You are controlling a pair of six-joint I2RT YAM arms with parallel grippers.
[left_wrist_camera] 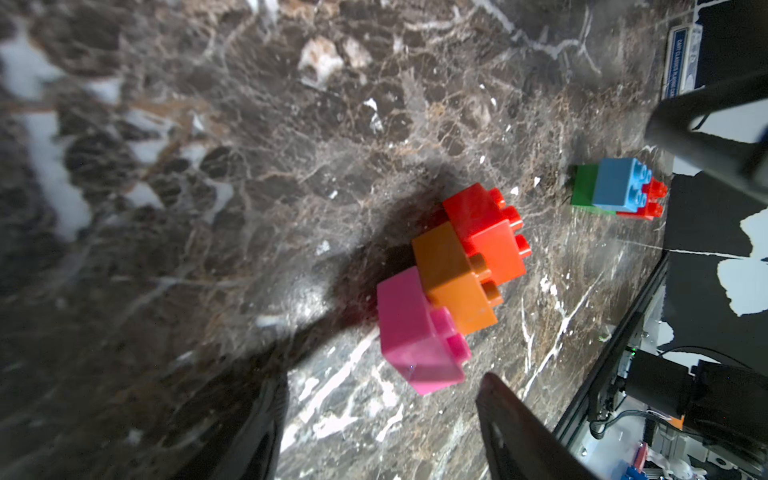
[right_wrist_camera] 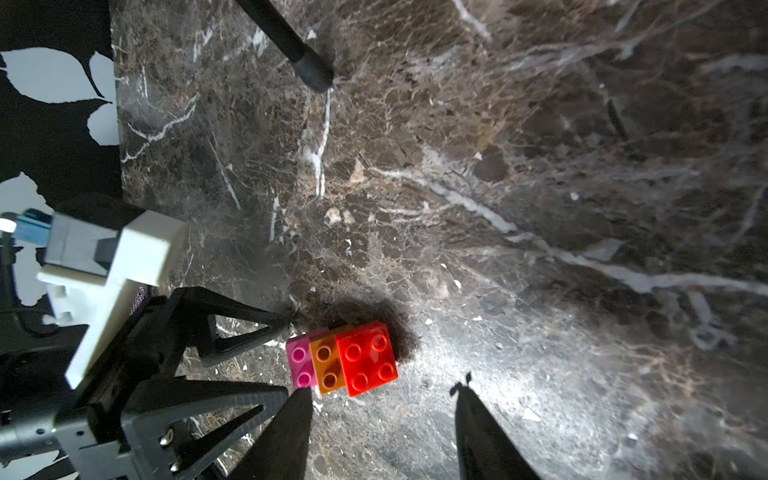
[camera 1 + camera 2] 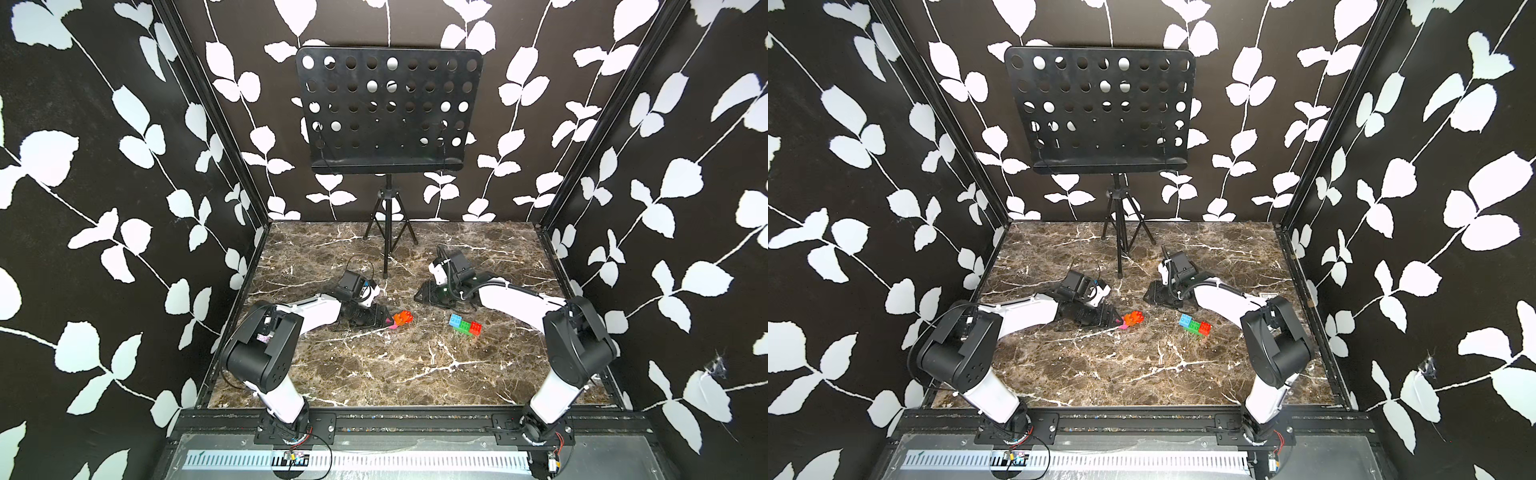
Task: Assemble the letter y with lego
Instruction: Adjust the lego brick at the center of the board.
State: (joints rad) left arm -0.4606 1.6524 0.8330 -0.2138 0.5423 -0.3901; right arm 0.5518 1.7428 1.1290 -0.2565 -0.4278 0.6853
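Your left gripper [image 1: 384, 376] is open, jaws apart and clamped on nothing; the pink brick [image 1: 415, 345] sits right at its mouth, just beyond the two fingertips [image 1: 492, 386], with a thin strip of marble showing between the brick and the nearer tip; the right wrist view shows one black tip to either side of the pink end.

That pink brick is the bottom step of a small stack [image 3: 401, 319]; an orange brick [image 1: 453, 286] overlaps it by half, and a red-orange brick [image 1: 486, 232] overlaps the orange one by half again.

Read a top view as a dial with twelve at the music stand [image 3: 388, 112]; the left gripper lies at nine o'clock of the stack, low over the marble table [image 3: 374, 374], near its middle.

Your right gripper [image 3: 417, 297] is open too; its fingers [image 2: 482, 432] stand apart with bare marble showing between them, and it holds nothing; it sits at about one o'clock of the stack, near it but apart.

At three o'clock of the stack, well clear of it, lies the other cluster [image 3: 1195, 326]; a green brick [image 3: 464, 328] lies flat on the table, carrying a blue brick [image 3: 456, 319] on the end toward the stack and a red brick [image 3: 476, 328] on the far end, studs up; from the right gripper this cluster is at four o'clock.

The stack and the cluster lie apart, unjoined.
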